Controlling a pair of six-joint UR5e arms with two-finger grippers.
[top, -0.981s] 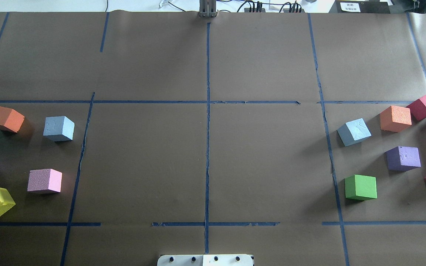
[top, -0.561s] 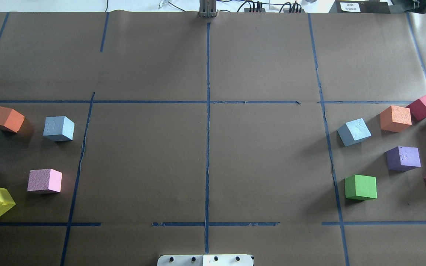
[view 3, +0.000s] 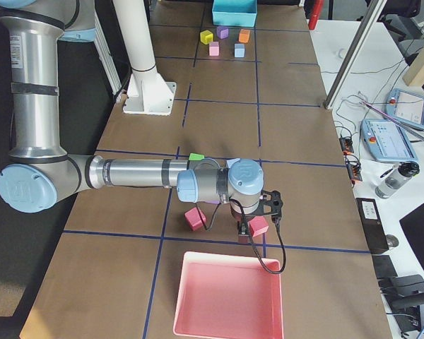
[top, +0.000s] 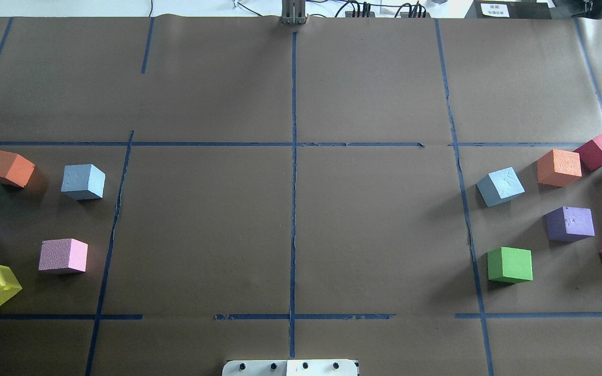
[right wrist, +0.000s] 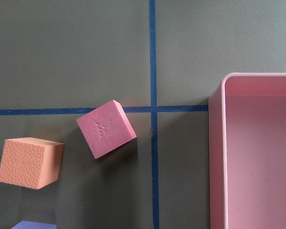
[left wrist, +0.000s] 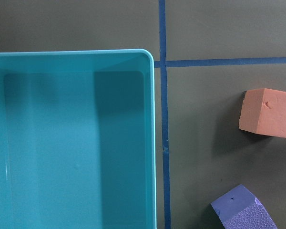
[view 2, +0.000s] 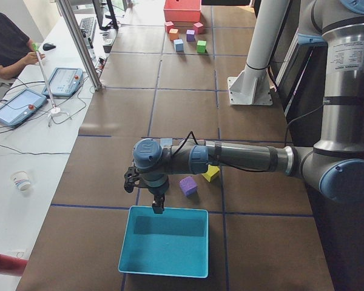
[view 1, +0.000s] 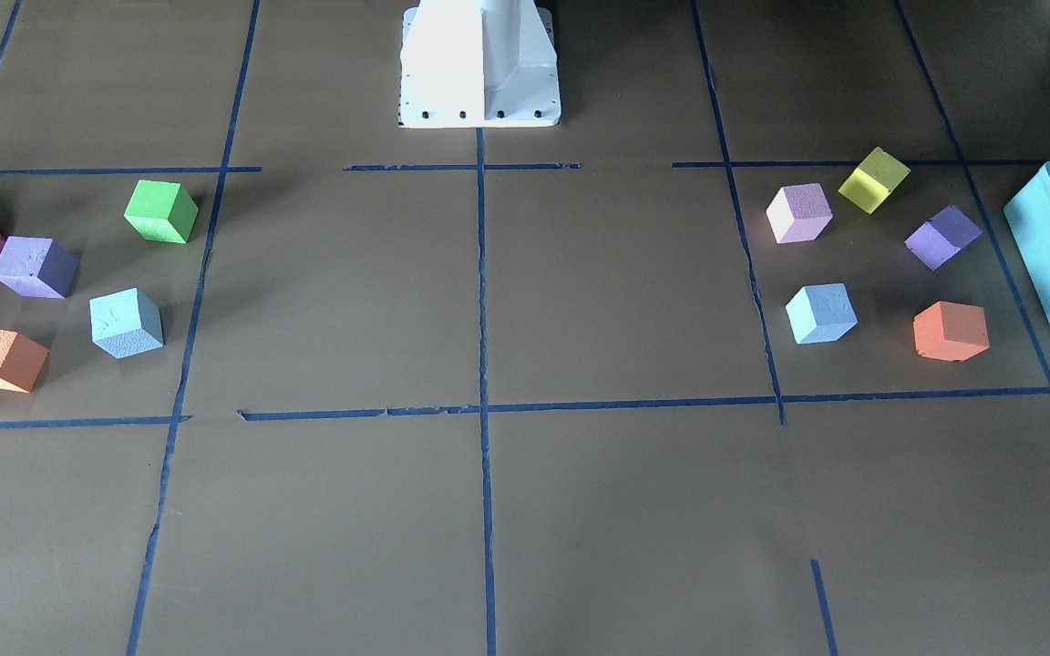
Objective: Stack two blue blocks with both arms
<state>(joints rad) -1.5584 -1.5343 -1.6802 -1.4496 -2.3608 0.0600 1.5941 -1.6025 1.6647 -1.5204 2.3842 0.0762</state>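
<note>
Two pale blue blocks lie far apart on the brown table. One blue block (top: pixel 82 181) is on the left side, beside an orange cube; it also shows in the front view (view 1: pixel 821 312). The other blue block (top: pixel 500 186) is on the right side, also in the front view (view 1: pixel 127 322). Neither arm shows in the overhead or front view. My left gripper (view 2: pixel 157 208) hangs over the teal box's far rim at the table's left end. My right gripper (view 3: pixel 253 223) hangs over a crimson cube by the pink tray. I cannot tell whether either is open or shut.
A teal box (left wrist: pixel 152 143) stands at the left end and a pink tray (right wrist: pixel 217 152) at the right end. Orange, purple, pink and yellow cubes surround the left blue block; orange, crimson, purple and green cubes (top: pixel 510 265) surround the right one. The white pedestal (view 1: pixel 479 64) stands mid-table.
</note>
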